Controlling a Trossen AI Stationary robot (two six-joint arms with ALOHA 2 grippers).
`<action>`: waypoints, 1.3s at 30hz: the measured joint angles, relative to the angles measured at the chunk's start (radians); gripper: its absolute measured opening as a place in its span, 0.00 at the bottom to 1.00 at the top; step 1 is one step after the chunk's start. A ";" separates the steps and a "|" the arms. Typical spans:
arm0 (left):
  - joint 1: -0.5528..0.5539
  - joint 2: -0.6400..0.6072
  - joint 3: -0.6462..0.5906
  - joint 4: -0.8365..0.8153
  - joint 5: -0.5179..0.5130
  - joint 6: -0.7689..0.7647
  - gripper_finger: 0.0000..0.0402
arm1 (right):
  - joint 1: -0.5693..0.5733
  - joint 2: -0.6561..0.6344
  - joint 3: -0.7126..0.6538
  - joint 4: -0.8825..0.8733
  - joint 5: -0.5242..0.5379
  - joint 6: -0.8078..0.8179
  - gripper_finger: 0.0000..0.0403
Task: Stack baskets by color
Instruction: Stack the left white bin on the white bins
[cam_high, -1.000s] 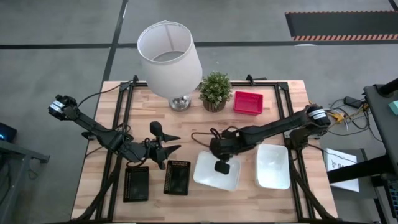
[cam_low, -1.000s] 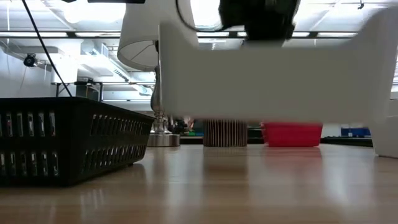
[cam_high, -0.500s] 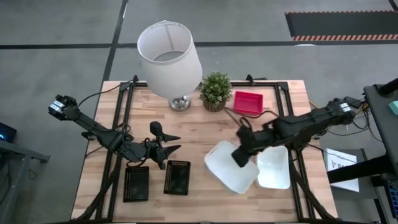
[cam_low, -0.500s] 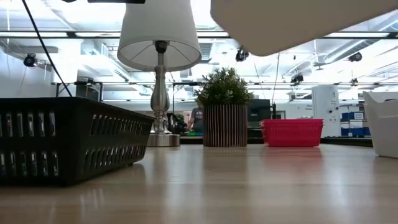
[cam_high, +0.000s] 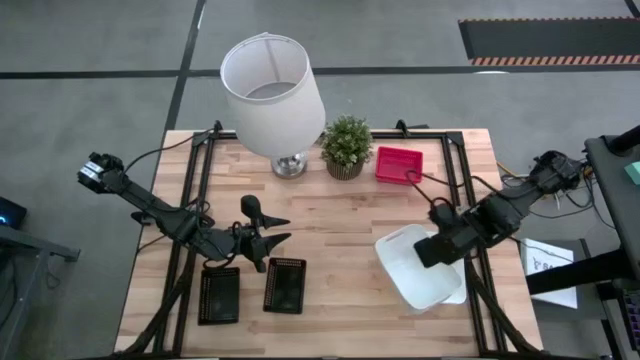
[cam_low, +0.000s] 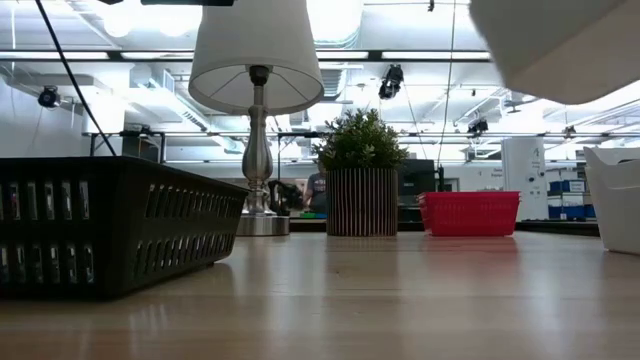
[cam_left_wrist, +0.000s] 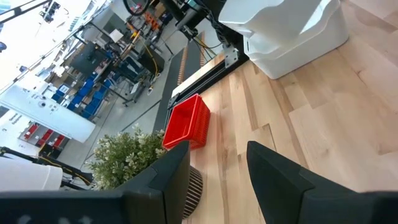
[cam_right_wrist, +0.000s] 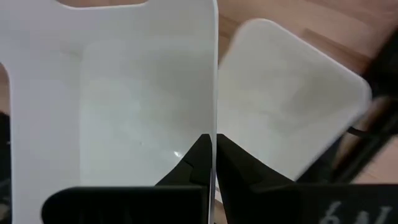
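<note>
In the high view my right gripper (cam_high: 436, 249) is shut on a white basket (cam_high: 412, 268) and holds it in the air, partly over a second white basket (cam_high: 458, 292) that rests on its base at the table's right. The right wrist view shows both: the held basket (cam_right_wrist: 124, 106) and the lower one (cam_right_wrist: 292, 99). Two black baskets (cam_high: 219, 296) (cam_high: 285, 285) stand side by side near the front left. A red basket (cam_high: 399, 164) stands at the back. My left gripper (cam_high: 288, 229) hovers open above the black baskets, touching nothing. My right gripper pinches the white basket's long side wall (cam_right_wrist: 214, 118) at its rim, one finger inside the basket and one outside. The fingers come from above, pointing steeply down. The basket hangs clear of the table, turned askew, over the other white basket.
A lamp with a white shade (cam_high: 272, 85) and a potted plant (cam_high: 346, 147) stand at the back middle, left of the red basket. Bare wood lies in the table's middle (cam_high: 340, 240). Black frame rails run along both sides.
My right gripper has swung toward the table's right edge and risen, rolling at the wrist, still shut on the white basket. The basket has travelled from front middle to above the other white basket and turned about on the way.
</note>
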 joint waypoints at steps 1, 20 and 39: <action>0.000 0.000 0.000 0.000 0.000 0.000 0.36 | 0.010 -0.006 0.000 -0.018 0.000 0.016 0.02; 0.000 0.000 0.000 -0.002 0.000 0.000 0.36 | 0.132 -0.060 -0.023 -0.122 0.122 0.073 0.02; 0.000 0.009 0.000 0.030 0.088 -0.004 0.36 | 0.132 -0.016 -0.124 -0.122 0.051 0.018 0.02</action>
